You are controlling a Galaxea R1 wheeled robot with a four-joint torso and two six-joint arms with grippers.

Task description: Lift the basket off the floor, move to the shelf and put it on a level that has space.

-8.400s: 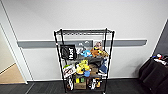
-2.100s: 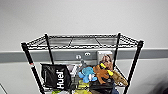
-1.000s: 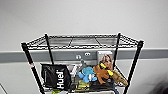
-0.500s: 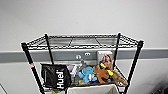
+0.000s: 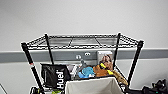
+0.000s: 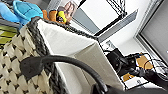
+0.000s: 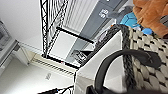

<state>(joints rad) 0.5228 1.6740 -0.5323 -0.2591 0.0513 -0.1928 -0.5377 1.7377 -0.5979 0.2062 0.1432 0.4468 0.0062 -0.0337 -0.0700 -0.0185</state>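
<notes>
The basket (image 5: 92,86), cream weave with a dark rim and white lining, hangs low in the head view, right in front of the shelf (image 5: 30,60). The shelf's top level (image 5: 82,41) is a bare black wire grid. In the left wrist view a black loop handle (image 6: 70,63) arches off the basket's woven side (image 6: 15,50) into my left gripper (image 6: 100,88). The right wrist view has the other handle (image 7: 117,56) curving from the weave (image 7: 145,50) into my right gripper (image 7: 93,90). Both grippers hold the basket off the floor by its handles.
The tier behind the basket carries a black Huel bag (image 5: 56,75), a blue toy (image 5: 86,72), a brown plush (image 5: 102,70) and a picture box (image 5: 105,58). My dark right gripper shows at the right. A grey rail (image 5: 15,56) runs along the white wall.
The camera has come much nearer the shelf than 8 seconds ago. Over the last second the basket's white lining has edged up into the bottom of the head view.
</notes>
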